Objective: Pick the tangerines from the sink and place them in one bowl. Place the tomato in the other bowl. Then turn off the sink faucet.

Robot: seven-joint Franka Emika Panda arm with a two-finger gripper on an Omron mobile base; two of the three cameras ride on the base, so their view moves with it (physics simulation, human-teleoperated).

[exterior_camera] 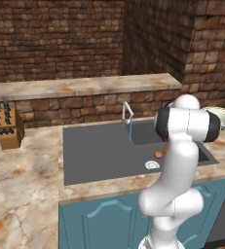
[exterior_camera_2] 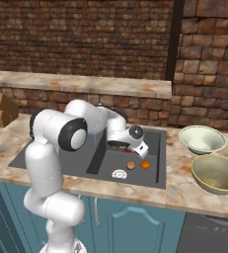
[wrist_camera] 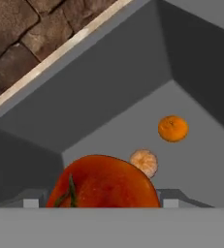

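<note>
The dark red tomato (wrist_camera: 104, 184) sits between my fingertips (wrist_camera: 170, 202), and my gripper (exterior_camera_2: 134, 146) is shut on it well above the sink (exterior_camera: 99, 151) floor. Beneath it lie the paler tangerine (wrist_camera: 144, 162) (exterior_camera_2: 130, 165) and the bright orange tangerine (wrist_camera: 173, 128) (exterior_camera_2: 145, 164), close together near the white drain (exterior_camera_2: 119, 173). On the counter to the right stand the cream bowl (exterior_camera_2: 202, 138) and, nearer the front, the olive-tan bowl (exterior_camera_2: 217, 173). The silver faucet (exterior_camera: 127, 114) stands at the sink's back edge with a thin blue stream running from its spout.
A knife block (exterior_camera: 7, 124) stands on the counter left of the sink. A raised stone ledge (exterior_camera: 84, 87) and a brick wall run behind the sink. Blue cabinet doors (exterior_camera_2: 130, 222) are below the counter front.
</note>
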